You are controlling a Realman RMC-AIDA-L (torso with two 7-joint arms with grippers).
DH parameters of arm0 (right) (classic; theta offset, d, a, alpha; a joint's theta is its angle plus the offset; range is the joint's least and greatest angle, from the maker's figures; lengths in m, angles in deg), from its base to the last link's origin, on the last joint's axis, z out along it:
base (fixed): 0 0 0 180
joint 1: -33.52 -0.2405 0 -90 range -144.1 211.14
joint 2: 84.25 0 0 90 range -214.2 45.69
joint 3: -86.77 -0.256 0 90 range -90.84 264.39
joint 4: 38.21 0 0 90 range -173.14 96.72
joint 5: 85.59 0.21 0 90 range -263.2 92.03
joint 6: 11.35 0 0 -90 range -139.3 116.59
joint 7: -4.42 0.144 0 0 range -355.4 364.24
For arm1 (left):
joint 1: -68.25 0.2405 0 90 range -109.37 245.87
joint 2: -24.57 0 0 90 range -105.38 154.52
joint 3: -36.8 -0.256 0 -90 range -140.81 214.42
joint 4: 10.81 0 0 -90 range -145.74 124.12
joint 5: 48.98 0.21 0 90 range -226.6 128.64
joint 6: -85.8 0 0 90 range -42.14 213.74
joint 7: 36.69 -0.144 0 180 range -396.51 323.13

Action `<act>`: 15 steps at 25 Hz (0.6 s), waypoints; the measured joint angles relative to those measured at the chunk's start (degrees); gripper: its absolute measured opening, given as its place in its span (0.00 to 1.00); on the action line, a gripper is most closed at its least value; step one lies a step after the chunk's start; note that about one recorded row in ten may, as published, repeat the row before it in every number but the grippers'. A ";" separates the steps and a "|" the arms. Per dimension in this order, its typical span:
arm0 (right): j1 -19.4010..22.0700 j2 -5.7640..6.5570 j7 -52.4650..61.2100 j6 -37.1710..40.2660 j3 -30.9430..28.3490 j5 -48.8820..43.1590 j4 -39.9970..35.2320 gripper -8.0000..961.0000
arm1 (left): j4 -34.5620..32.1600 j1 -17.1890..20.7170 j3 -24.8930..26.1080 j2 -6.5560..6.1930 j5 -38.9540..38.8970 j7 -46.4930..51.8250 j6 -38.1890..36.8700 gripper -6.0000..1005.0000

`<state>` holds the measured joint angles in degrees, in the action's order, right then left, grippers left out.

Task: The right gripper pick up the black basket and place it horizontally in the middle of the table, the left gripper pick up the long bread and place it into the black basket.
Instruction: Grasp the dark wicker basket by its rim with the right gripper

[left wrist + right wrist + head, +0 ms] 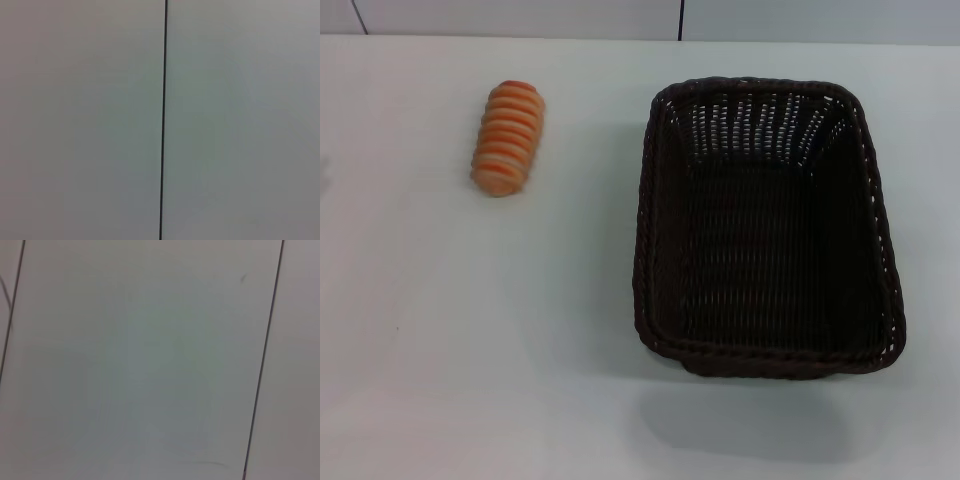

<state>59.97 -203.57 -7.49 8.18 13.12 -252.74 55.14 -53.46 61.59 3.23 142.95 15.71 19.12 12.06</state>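
Note:
The black basket [767, 228] stands on the white table [470, 330], right of the middle, its long side running from near to far. It is empty. The long bread [507, 137] lies by itself at the far left of the table, well apart from the basket. Neither gripper shows in any view. Both wrist views hold only plain pale panels crossed by thin dark seams.
The table's far edge meets a pale wall with dark seams [680, 18]. White tabletop lies between the bread and the basket and along the near edge.

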 joint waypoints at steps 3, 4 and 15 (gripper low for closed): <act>0.32 0.02 -0.02 -0.05 -0.03 -0.05 0.39 0.52 | 0.02 0.04 0.00 0.00 -0.01 0.07 0.00 0.83; 0.38 0.02 -0.02 -0.07 -0.05 -0.05 0.51 0.52 | 0.03 0.04 0.00 0.00 -0.01 0.09 0.00 0.83; 0.95 0.01 0.10 -5.15 -0.64 0.15 3.74 0.52 | 0.03 0.08 0.00 0.08 -0.01 0.12 -0.19 0.83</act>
<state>60.92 -203.56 -7.39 3.03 12.48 -252.59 58.88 -53.43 61.66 3.23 143.04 15.70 19.24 11.87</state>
